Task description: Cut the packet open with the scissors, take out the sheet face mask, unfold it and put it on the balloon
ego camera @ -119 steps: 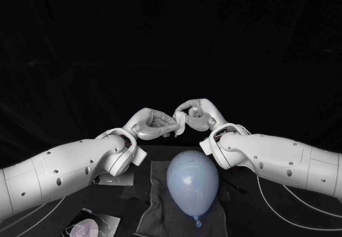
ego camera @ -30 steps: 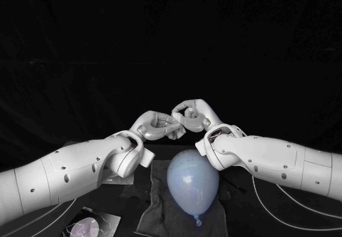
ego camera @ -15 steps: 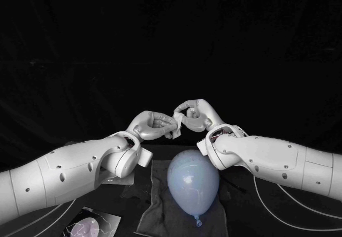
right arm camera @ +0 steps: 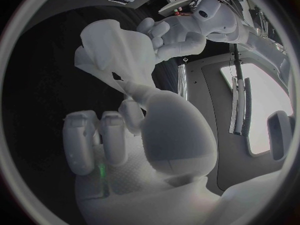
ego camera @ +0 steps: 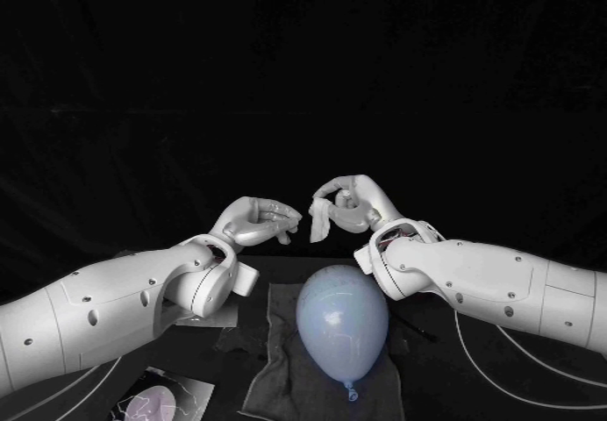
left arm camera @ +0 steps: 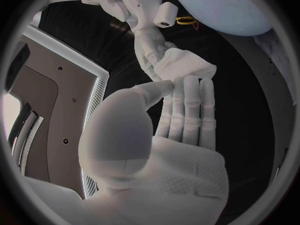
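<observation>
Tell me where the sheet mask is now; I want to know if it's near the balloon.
In the head view the folded sheet mask hangs from the right hand, held up past the far end of the balloon, close beside the left hand.

place: robot lab/studio | evid: blk drape backdrop (ego camera: pixel 303 88), blk table (ego camera: pixel 437 399), wht cables (ego camera: pixel 89 373)

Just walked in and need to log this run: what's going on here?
The robot holds the folded sheet face mask in the air beyond the balloon. Its right hand pinches the mask; the left hand is close beside it, but whether it grips the mask I cannot tell. The balloon lies bare on a dark cloth, mask not yet on it.
</observation>
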Robot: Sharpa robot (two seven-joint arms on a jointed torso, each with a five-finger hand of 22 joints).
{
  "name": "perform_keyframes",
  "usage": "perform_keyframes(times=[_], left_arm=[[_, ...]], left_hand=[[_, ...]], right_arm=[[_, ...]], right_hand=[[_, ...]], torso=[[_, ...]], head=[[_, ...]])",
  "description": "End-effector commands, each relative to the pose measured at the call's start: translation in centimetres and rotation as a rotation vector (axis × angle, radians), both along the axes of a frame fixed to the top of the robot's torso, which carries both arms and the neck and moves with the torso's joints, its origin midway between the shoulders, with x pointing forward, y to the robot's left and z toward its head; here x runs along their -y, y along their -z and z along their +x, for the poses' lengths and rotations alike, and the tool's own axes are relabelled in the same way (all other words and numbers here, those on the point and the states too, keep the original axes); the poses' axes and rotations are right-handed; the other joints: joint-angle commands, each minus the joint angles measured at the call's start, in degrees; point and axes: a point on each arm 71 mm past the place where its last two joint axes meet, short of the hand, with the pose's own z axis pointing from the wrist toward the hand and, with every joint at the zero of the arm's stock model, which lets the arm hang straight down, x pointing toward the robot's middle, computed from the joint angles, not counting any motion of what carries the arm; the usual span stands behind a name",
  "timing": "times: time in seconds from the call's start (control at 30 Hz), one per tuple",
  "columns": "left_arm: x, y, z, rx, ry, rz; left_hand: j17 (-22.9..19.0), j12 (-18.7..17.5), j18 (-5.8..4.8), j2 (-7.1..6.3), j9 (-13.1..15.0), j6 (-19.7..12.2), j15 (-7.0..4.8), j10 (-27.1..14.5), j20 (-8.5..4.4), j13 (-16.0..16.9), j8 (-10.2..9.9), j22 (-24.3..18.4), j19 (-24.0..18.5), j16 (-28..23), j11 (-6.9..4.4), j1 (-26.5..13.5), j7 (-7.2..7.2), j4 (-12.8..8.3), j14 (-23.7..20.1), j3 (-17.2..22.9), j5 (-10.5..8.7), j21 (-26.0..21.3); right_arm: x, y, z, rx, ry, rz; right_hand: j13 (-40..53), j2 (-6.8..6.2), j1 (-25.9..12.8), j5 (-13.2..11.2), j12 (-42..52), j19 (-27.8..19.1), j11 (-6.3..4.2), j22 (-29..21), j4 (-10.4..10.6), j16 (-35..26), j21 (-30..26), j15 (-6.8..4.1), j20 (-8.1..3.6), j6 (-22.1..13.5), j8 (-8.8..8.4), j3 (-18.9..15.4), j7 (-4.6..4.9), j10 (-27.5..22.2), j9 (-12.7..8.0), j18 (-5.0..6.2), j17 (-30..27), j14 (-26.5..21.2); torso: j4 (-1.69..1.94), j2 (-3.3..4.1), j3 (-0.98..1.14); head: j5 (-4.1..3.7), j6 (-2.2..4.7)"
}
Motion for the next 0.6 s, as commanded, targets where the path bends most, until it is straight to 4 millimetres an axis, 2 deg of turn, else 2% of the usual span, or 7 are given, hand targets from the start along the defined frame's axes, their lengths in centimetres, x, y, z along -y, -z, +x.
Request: perform_keyframes(times=[0.03,0.07,0.23,0.27,0.4,0.5,0.6], left_arm=[[-0.1,0.0,-0.2,0.059,-0.005,0.029],[-0.1,0.1,-0.3,0.077,-0.004,0.047],[-0.2,1.2,-0.7,0.189,-0.006,0.154],[-0.3,1.4,-0.7,0.200,-0.008,0.165],[-0.6,2.6,-0.6,0.246,-0.035,0.223],[-0.7,3.5,-0.4,0.270,-0.059,0.261],[-0.8,4.2,-0.2,0.280,-0.074,0.285]], left_hand=[[-0.4,-1.7,0.60,0.93,7.8,-1.9,0.78,-2.1,0.37,-0.7,-0.6,-0.9,-0.9,-0.1,0.82,0.4,0.78,0.0,-0.7,-3.1,-1.08,-1.2],[-0.4,-2.4,0.49,1.19,7.7,-2.6,1.28,-2.9,0.85,-1.2,-1.1,-1.5,-1.3,-0.1,1.25,0.6,1.19,0.1,-1.2,-5.5,-1.34,-2.0],[-0.8,-4.9,0.43,-2.39,4.1,-9.8,3.34,-6.8,2.74,-3.0,-7.2,-4.4,-2.9,-0.9,3.54,2.2,3.27,-0.4,-5.5,-11.3,-2.79,-6.6],[-0.9,-5.2,0.49,-2.96,3.2,-11.7,4.07,-9.2,3.58,-3.4,-8.6,-5.8,-3.3,-1.2,4.70,2.8,3.74,0.0,-7.6,-12.9,-2.70,-8.6],[-2.1,-2.8,0.62,-3.88,2.1,-14.5,6.71,-15.5,6.35,-3.3,-9.9,-10.4,-4.7,-2.2,6.38,3.7,4.25,1.9,-14.9,-18.3,-3.37,-15.8],[-3.5,1.0,0.79,-2.47,1.7,-16.7,8.82,-21.7,8.17,-3.6,-10.1,-14.5,-5.3,-1.0,8.41,6.8,4.51,4.1,-21.9,-25.8,-5.64,-21.8],[-4.8,4.3,0.68,-0.49,1.4,-18.1,9.78,-24.6,8.72,-4.4,-10.0,-16.7,-5.4,0.7,9.14,10.1,4.56,6.1,-25.8,-33.1,-8.76,-25.0]], right_arm=[[-0.1,-0.1,-0.1,0.015,-0.005,-0.011],[-0.1,-0.1,-0.1,0.015,-0.005,-0.011],[0.0,-0.1,-0.2,0.012,-0.003,-0.008],[0.0,-0.1,-0.3,0.011,-0.003,-0.007],[0.0,-0.1,-0.4,0.003,-0.005,0.002],[0.1,-0.1,-0.6,-0.011,-0.008,0.016],[0.0,-0.2,-0.8,-0.029,-0.008,0.033]], right_hand=[[2.1,0.06,0.3,0.3,0.2,5.9,-0.46,15.1,-0.1,0.3,0.4,-0.31,-0.28,0.2,0.32,0.4,0.01,0.8,1.3,-0.37,15.1,5.9],[2.1,0.06,0.3,0.3,0.2,5.9,-0.46,15.1,-0.1,0.3,0.4,-0.31,-0.28,0.2,0.32,0.4,0.01,0.8,1.3,-0.37,15.1,5.9],[2.1,0.06,0.3,0.3,0.2,5.9,-0.46,15.1,-0.1,0.3,0.4,-0.31,-0.28,0.2,0.32,0.4,0.01,0.8,1.3,-0.37,15.1,5.9],[2.1,0.01,0.3,0.3,0.2,5.9,-0.45,15.1,-0.1,0.3,0.4,-0.30,-0.27,0.2,0.35,0.5,0.02,0.8,1.3,-0.37,15.1,5.9],[2.1,0.01,0.3,0.3,0.2,5.9,-0.45,15.1,-0.1,0.3,0.4,-0.30,-0.27,0.2,0.35,0.5,0.02,0.8,1.3,-0.37,15.1,5.9],[2.1,0.01,0.3,0.3,0.2,5.9,-0.45,15.1,-0.1,0.3,0.4,-0.30,-0.27,0.2,0.35,0.5,0.02,0.8,1.3,-0.37,15.1,5.9],[2.1,0.00,0.3,0.3,0.3,5.9,-0.45,15.1,-0.2,0.3,0.4,-0.30,-0.27,0.2,0.37,0.6,0.02,0.8,1.3,-0.37,15.1,5.9]], torso=[[0.07,-0.02,0.04],[0.04,-0.03,0.01],[0.04,0.01,-0.03],[0.03,0.03,-0.04],[0.07,0.02,-0.02],[0.06,0.05,-0.05],[0.02,0.05,-0.05]], head=[[-0.10,0.06],[-0.12,0.11],[-0.20,0.30],[-0.21,0.31],[-0.22,0.29],[-0.22,0.21],[-0.20,0.21]])
